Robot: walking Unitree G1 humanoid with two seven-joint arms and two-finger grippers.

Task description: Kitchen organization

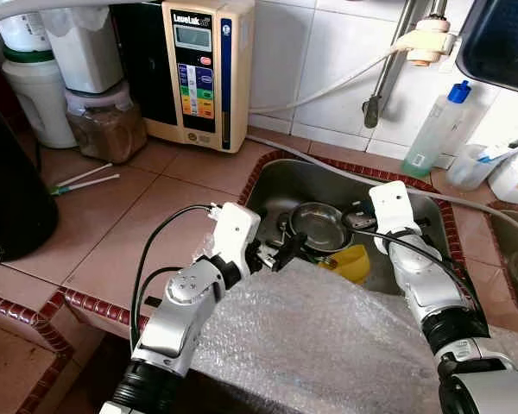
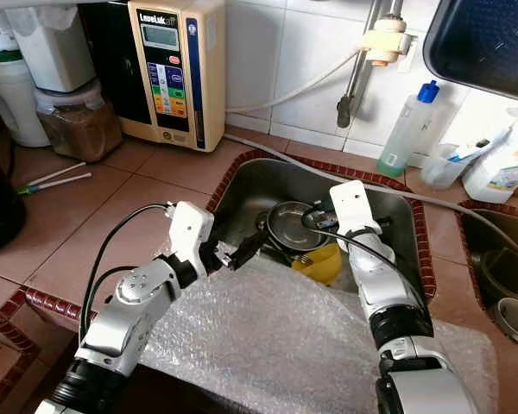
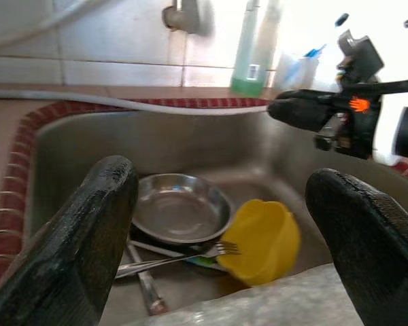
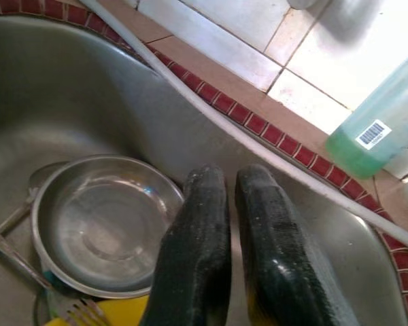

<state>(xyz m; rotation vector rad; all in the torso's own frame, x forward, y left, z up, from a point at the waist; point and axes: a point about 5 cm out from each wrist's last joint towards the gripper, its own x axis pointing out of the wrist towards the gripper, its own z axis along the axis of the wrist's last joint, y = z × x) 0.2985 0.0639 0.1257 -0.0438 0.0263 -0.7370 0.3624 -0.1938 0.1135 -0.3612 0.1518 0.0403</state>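
Reaching into sink [image 1: 281, 177]. My left gripper [image 1: 287, 250] spread wide, steel bowl [image 3: 181, 207] just ahead; right gripper [image 4: 241, 238] pinched together, empty. Next: lower left onto bowl rim.

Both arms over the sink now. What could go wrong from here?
1. The left gripper is open at the edge of the bubble wrap; reaching in may drag the sheet into the sink.
2. The right gripper, shut, hovers by the steel bowl; a push could slide it onto the fork and yellow cup.
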